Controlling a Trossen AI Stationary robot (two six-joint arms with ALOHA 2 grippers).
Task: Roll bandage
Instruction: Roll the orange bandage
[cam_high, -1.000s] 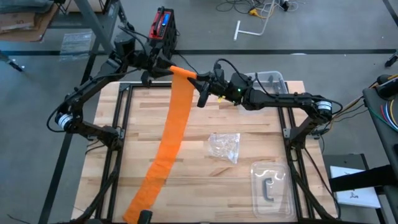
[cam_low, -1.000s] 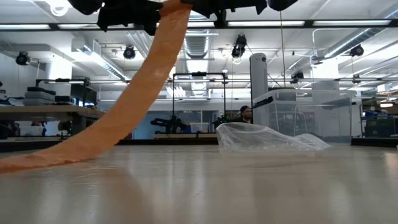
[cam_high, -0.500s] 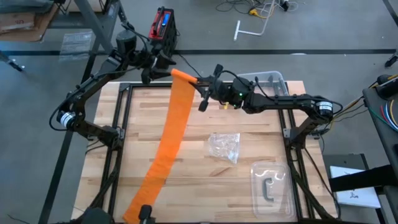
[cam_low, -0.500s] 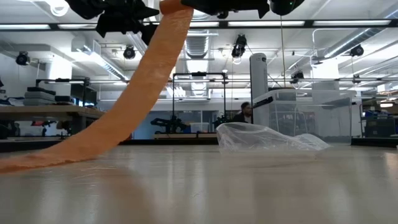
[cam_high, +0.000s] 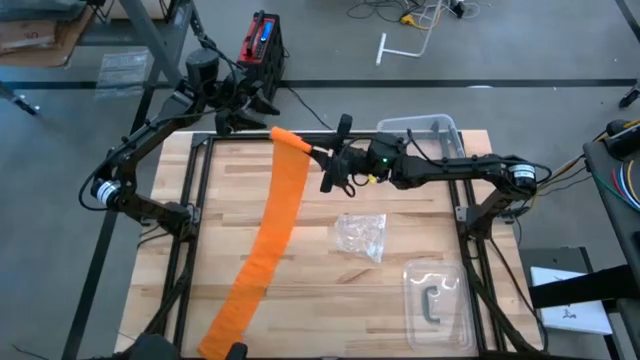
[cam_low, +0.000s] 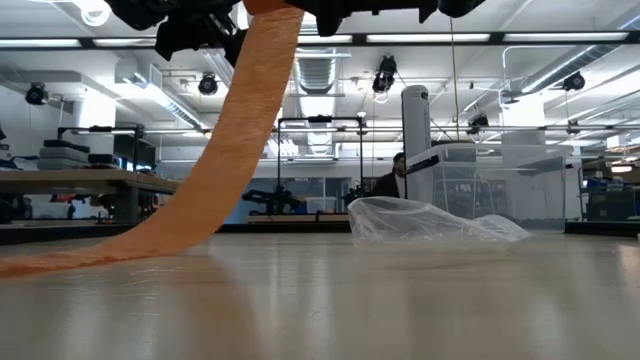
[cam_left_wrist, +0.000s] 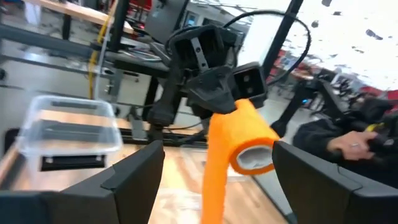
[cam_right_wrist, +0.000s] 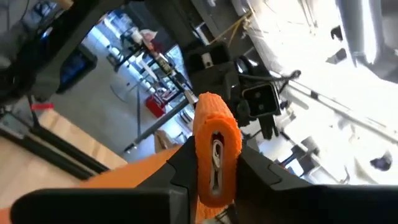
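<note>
Above the table's far edge, my right gripper (cam_high: 322, 158) pinches the bandage (cam_high: 270, 236) roll end; tail drapes down to the table. Left gripper (cam_high: 252, 103) wide open, empty. Mid-roll: next, regrip and turn.

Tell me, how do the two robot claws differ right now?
The right gripper is shut on the rolled end of the orange bandage, held above the table. The left gripper is open, holds nothing, and faces that roll from a short way off. Both are dark, two-fingered, and raised near the table's far edge.

bandage (cam_high: 281, 205): matt orange cloth | table (cam_high: 330, 290): pale wood | wrapper (cam_high: 361, 236): clear plastic
</note>
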